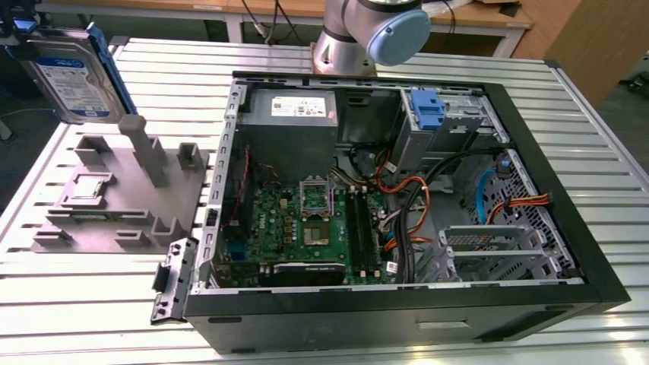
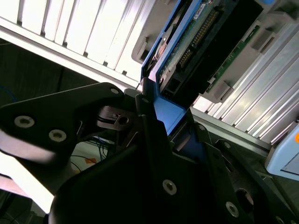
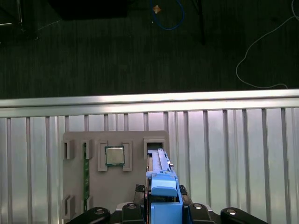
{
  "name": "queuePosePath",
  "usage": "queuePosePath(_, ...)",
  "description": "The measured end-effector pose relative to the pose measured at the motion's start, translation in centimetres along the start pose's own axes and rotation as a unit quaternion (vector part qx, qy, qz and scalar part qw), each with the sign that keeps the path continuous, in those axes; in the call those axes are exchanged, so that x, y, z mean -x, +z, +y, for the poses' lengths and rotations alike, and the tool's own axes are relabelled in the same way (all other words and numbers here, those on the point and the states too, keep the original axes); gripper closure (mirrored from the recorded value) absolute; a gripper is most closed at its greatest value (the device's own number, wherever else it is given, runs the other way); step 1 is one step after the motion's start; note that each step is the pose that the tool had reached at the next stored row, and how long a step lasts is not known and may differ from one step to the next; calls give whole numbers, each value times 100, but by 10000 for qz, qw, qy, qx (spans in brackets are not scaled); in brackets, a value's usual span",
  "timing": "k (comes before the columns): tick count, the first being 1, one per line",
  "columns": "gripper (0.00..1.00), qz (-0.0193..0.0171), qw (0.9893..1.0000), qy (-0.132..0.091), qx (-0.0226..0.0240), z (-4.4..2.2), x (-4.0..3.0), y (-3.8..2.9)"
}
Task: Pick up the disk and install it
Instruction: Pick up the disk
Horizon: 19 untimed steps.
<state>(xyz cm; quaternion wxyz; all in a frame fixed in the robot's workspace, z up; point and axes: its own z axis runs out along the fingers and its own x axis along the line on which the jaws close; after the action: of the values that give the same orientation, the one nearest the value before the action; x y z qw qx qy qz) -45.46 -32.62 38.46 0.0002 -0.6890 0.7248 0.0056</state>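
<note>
We start with the slatted aluminium table, which carries everything. On it lies the open computer case, side panel off, with the motherboard and the grey power supply exposed. Towards the exterior view's right sit a metal drive cage and, further back, a blue plastic bracket in its bay. We see no drive seated in either place, so we judge the installing as not yet done.

Beside the case, on the exterior view's left, stands the grey parts fixture. In the first wrist view it holds a processor and a memory stick, and one of its slots stands vacant.

The disk hangs in the air above the far end of that fixture, clear of it and well apart from the case. It stands roughly upright with its white-and-blue label facing the exterior camera. We take the picking up as finished and the carry across and seating as what is left.

The gripper has the disk in hand. In the second wrist view its dark fingers are drawn in against the blue carrier rail at the end of the drive. They leave no gap beyond the rail's own thickness, and the green circuit board and connector face back towards the palm. In the first wrist view we look along the drive edge-on, with the blue rail rising from between the jaws.
</note>
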Motion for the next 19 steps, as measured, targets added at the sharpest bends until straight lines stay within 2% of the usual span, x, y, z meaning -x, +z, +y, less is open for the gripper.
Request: queuePosePath(19, 64, 0, 10000, 0, 0, 1, 1, -97)
